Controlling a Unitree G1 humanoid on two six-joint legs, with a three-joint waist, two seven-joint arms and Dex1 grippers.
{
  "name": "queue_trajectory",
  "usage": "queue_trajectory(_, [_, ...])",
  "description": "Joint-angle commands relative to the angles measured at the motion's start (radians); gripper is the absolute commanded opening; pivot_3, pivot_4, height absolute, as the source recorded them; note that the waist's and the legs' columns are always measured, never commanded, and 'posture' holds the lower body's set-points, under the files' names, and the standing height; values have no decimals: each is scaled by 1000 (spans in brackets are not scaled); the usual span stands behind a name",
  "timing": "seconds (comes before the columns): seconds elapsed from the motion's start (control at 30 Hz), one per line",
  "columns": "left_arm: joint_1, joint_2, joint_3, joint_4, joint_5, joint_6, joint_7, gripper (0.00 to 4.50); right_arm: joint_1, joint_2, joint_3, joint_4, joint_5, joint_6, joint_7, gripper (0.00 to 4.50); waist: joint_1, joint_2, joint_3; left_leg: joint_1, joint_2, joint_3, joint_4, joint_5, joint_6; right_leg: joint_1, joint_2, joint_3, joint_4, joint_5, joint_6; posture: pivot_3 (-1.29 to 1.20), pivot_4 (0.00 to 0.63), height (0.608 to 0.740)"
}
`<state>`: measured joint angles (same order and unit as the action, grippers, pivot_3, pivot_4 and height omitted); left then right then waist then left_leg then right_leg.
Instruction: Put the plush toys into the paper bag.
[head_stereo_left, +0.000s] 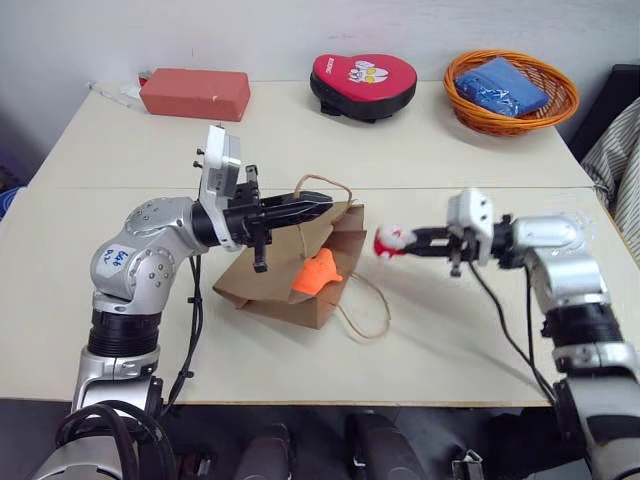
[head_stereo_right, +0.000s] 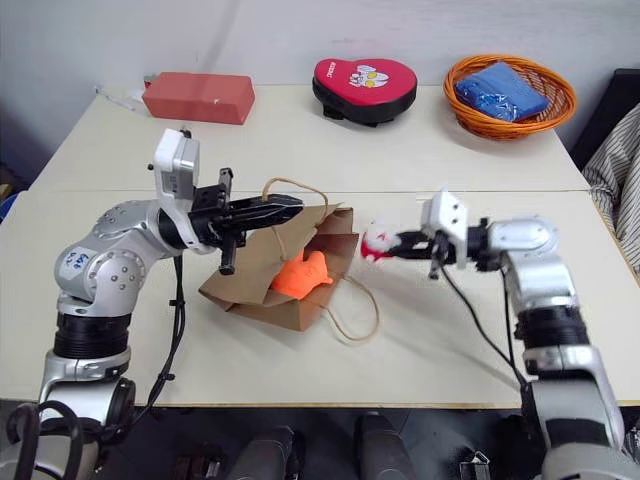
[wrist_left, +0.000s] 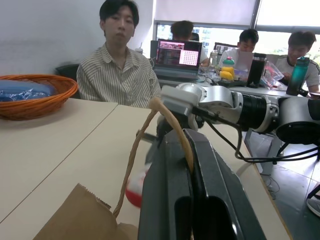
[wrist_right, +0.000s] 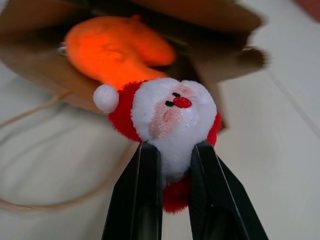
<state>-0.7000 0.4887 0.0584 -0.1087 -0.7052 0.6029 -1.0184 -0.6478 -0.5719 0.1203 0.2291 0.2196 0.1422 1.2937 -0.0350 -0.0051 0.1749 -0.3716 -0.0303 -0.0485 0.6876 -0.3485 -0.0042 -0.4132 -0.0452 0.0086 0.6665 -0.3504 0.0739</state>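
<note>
The brown paper bag (head_stereo_left: 270, 285) lies on its side mid-table, mouth toward my right arm. My left gripper (head_stereo_left: 318, 203) is shut on its upper loop handle (wrist_left: 165, 115) and holds that side lifted. The orange plush toy (head_stereo_left: 317, 273) sits in the bag's mouth, partly sticking out. My right gripper (wrist_right: 175, 150) is shut on the red-and-white Santa plush toy (wrist_right: 170, 112), held above the table just outside the bag's mouth (head_stereo_left: 391, 241). The bag's lower handle (head_stereo_left: 365, 315) trails loose on the table.
At the table's far edge stand a red block (head_stereo_left: 195, 93), a red heart-shaped pad (head_stereo_left: 362, 82) and an orange woven basket (head_stereo_left: 510, 92) with a blue packet in it. A person in a striped shirt (wrist_left: 120, 75) sits beside the table; others sit at desks behind.
</note>
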Motion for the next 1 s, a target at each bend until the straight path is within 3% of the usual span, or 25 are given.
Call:
queue_trajectory(0.03, [-14,-2,1,-23,-11,-10,-6,0,-40,84,40,-52,-46,39,-137,268,3,0,0,0,0,0,1,0,0,0,0,0,1,0,0,0,150,740])
queue_trajectory(0.2, [-21,-5,-2,-18,-10,-11,-13,0,-142,201,87,91,-172,-10,-334,268,7,0,0,0,-1,0,3,0,0,0,0,0,2,0,0,0,150,740])
queue_trajectory(0.37, [-23,-12,-7,-16,-6,-20,-18,0,-203,273,110,224,-205,63,-400,268,5,0,0,0,-1,-2,3,0,0,0,-1,-1,2,0,0,0,150,740])
queue_trajectory(0.43, [-22,-16,-9,-16,-4,-25,-18,0,-208,285,117,236,-194,123,-376,991,2,0,0,0,-1,-2,2,0,0,0,-1,-1,4,0,0,0,150,740])
queue_trajectory(0.57, [-20,-20,-5,-15,-4,-33,-14,0,-197,290,97,192,-184,63,-385,2354,0,0,0,0,-1,-2,2,0,0,0,-1,-2,6,0,0,0,150,740])
queue_trajectory(0.77, [-4,-15,0,-22,-5,-37,-9,0,-110,81,30,-42,-23,194,-139,4368,10,0,0,-1,-1,-3,1,0,0,0,-1,-2,4,0,0,0,150,740])
queue_trajectory(0.9, [3,-11,0,-27,-6,-38,-8,0,-63,-43,-46,-96,85,287,-45,4478,10,0,0,-1,-2,-3,1,-1,1,2,-2,-2,-3,0,0,0,150,740])
queue_trajectory(1.0, [7,-9,0,-33,-8,-34,-5,0,6,-159,-118,-126,176,466,3,4478,11,0,0,-1,-2,-3,0,-1,1,1,-1,-2,-3,0,0,0,150,740])
